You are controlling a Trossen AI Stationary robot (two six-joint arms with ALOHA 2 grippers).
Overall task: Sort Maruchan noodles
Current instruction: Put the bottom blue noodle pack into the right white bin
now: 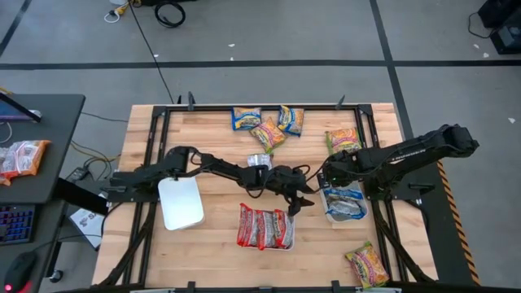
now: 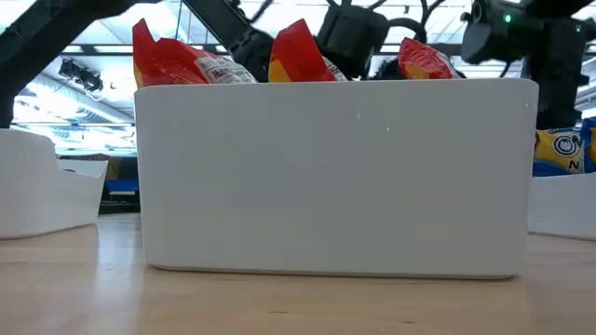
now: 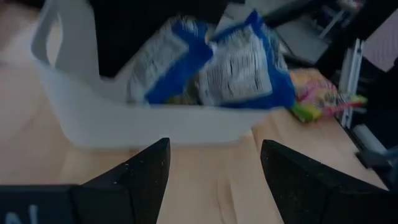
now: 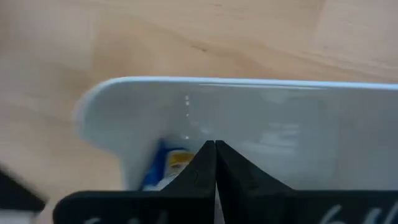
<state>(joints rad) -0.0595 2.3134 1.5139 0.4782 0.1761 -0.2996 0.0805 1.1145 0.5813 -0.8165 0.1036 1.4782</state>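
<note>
Maruchan noodles lie about the table. Red packets (image 1: 264,227) stand in a white tray (image 2: 335,177) at the near middle. Blue-and-yellow packets (image 3: 242,62) fill a second white tray (image 3: 124,127) to its right. Loose packets (image 1: 269,130) lie along the far edge, and one yellow-green packet (image 1: 367,265) lies at the near right. My left gripper (image 3: 214,168) is open with nothing between its fingers, low over the wood just left of the blue-packet tray. My right gripper (image 4: 215,155) is shut on nothing and points down over that tray's far left corner (image 4: 99,106). My right gripper's shut fingertips (image 4: 205,163) stand over the inside of the blue-packet tray, coming from above. Whether they touch the tray wall or the blue-and-yellow packet (image 4: 168,165) below, I cannot tell.
An empty white tray (image 1: 181,202) sits at the near left beside my left arm. A yellow-green packet (image 3: 323,99) lies beyond the blue-packet tray. A black frame runs along the table's far edge and sides. Bare wood shows at the near middle and far left.
</note>
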